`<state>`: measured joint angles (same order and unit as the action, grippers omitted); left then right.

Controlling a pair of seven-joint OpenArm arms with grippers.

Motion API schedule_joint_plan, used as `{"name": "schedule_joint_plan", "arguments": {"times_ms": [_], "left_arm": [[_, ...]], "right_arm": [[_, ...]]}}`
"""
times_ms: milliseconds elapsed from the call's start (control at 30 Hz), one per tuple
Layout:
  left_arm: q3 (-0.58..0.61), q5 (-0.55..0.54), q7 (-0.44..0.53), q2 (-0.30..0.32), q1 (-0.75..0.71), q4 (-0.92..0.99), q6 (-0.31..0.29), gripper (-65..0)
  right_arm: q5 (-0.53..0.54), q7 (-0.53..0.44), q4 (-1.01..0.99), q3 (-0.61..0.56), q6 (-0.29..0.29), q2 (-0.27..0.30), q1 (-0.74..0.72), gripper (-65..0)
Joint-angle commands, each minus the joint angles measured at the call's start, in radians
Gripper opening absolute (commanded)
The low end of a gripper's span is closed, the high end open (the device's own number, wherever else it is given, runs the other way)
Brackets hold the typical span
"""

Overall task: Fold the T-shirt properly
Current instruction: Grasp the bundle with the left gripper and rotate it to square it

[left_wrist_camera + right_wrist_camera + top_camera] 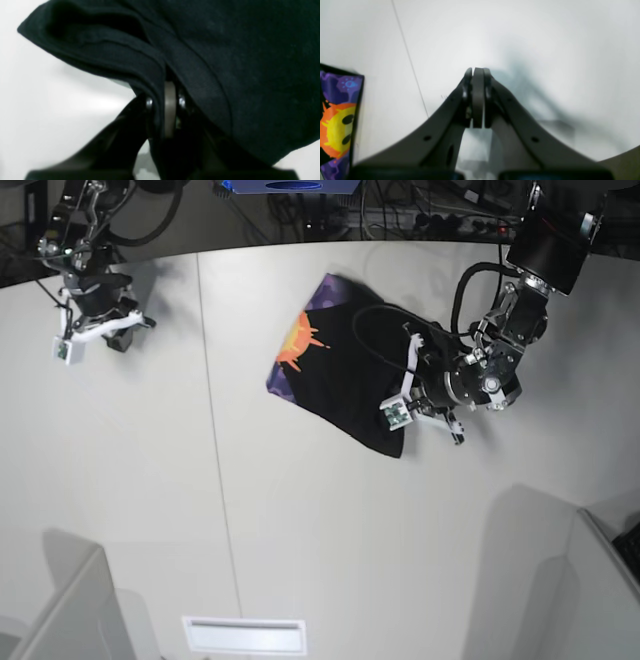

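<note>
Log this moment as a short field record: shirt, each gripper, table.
shirt: black T-shirt, partly folded, orange-yellow-purple print showing at its far-left edge
left gripper: left gripper shut on a bunched fold of the T-shirt, fingers pinching cloth
right gripper: right gripper shut, empty, away from the shirt
table: white table, shirt lying on it

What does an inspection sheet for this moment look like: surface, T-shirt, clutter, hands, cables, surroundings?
Surface: white table with a thin seam line running front to back.
Job's thing: black T-shirt partly folded, orange-purple print showing along its far left edge.
Clutter: nothing seen.
Left hand: shut on a bunched black edge of the shirt.
Right hand: shut, empty, over bare table away from the shirt.
Cables: black cable from the left arm loops over the shirt.
Surroundings: dark clutter and wiring behind the table; grey partitions at the near corners.
</note>
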<state>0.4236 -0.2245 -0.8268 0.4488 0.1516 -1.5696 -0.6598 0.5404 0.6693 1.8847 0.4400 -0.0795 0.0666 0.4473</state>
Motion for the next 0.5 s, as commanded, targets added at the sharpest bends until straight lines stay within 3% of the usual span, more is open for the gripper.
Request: {"name": "schedule_joint_plan", "arguments": {"times_ms": [0,133,367,467], "left_arm": [[0.017,0.023,-0.009,0.021,0.032,-0.009,-0.015,-65.0],[0.126,0.101,0.017,0.034,0.09,-0.009,-0.038,-65.0],[0.251,0.362,0.263,0.034,0.113,0.019,-0.038,-65.0],[0.314,0.419,0.338,0.031,0.153,0.079,-0.038,-65.0]], "right_arm": [[0.01,-0.021,0.016,0.016,-0.006,-0.007,0.0,-65.0],[0.01,-0.021,0.016,0.067,-0.006,-0.054,0.0,-65.0],[0.01,-0.021,0.017,0.084,-0.006,-0.092,0.015,-65.0],[0.01,-0.021,0.017,0.093,-0.004,-0.101,0.017,-65.0]]}}
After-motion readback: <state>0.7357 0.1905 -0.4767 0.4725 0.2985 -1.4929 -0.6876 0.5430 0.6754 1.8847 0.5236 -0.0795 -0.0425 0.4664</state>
